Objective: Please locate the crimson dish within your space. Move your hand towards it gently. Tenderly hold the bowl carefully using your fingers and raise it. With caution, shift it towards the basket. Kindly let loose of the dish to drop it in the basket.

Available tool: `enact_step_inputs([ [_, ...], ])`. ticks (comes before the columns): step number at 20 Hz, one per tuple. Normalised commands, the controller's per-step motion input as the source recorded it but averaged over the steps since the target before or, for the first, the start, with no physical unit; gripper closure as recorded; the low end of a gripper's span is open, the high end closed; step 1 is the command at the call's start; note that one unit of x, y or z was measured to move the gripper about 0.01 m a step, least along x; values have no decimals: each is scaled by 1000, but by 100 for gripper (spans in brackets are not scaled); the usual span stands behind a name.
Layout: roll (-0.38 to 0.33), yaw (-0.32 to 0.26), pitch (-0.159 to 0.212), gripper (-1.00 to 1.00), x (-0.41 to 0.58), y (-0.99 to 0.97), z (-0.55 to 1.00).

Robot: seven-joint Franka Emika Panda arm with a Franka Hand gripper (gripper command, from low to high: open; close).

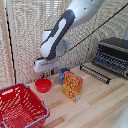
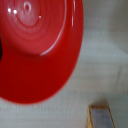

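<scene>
Red plastic makes up the one big basket, which sits at the near corner of the wooden desk on the exterior view's left. It is a box shape with a blue-grey rim, and its long side runs toward the far edge. Behind it, just apart, sits the one small red bowl. It is round, smooth and shiny, with its open side up, so it has no long side. Beside the bowl stands one yellow and red box, and behind that one blue cup. Above the bowl hangs the white pincer; it is spread. Far back at the desk's edge sits one dark oven.
</scene>
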Motion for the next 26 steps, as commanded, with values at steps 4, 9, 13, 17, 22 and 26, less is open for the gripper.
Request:
enact_step_inputs([
  [4, -52, 108, 108, 100, 136, -12, -413],
  [9, -17, 42, 112, 100, 77, -5, -274],
  [13, -16, 9, 61, 100, 27, 62, -120],
  [17, -12, 13, 26, 100, 0, 77, -34],
  [22, -3, 13, -3, 100, -8, 124, 100],
  [26, 3, -2, 28, 100, -26, 183, 751],
])
